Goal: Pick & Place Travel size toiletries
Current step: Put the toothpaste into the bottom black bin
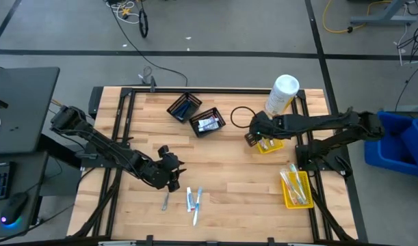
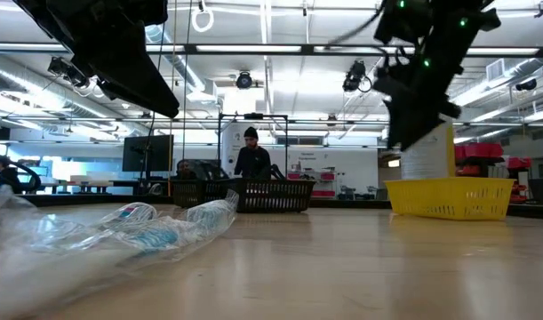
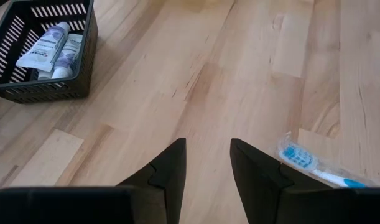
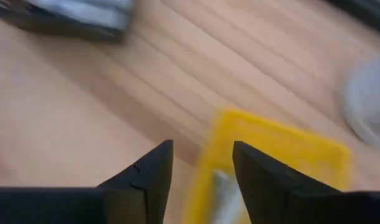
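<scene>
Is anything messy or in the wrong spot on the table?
Yes. A wrapped toothbrush lies loose on the bare wood near the left gripper, while other toiletries already sit in the black basket and yellow bins. Nothing looks spilled or broken.

text: none legible | tubes (image 3: 50, 50) in black basket (image 3: 46, 90): print too small to read

Bright, even overhead light throughout; the right wrist view is motion-blurred, the low view's foreground unfocused.
</scene>
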Controlling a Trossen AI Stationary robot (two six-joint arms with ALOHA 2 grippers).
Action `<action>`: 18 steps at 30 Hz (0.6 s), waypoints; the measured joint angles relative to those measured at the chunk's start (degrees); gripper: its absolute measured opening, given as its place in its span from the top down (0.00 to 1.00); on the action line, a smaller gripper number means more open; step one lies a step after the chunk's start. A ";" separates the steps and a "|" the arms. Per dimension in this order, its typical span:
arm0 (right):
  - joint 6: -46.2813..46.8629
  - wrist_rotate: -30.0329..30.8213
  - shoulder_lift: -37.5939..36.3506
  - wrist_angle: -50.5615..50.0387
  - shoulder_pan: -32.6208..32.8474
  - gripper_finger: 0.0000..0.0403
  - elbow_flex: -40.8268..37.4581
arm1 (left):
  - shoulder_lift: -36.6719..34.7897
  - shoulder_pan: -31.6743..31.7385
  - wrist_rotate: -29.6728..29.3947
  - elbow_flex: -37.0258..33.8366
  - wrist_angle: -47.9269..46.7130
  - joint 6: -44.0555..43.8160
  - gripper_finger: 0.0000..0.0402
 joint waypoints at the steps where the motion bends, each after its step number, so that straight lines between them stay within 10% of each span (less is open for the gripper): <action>1: -1.94 -0.04 -0.35 2.60 0.79 0.57 0.11 | 0.00 0.00 0.00 0.00 0.02 0.00 0.66; 18: -29.21 -11.23 -0.51 45.17 13.79 0.63 0.14 | 0.00 0.00 -2.58 0.00 -0.03 -2.06 0.66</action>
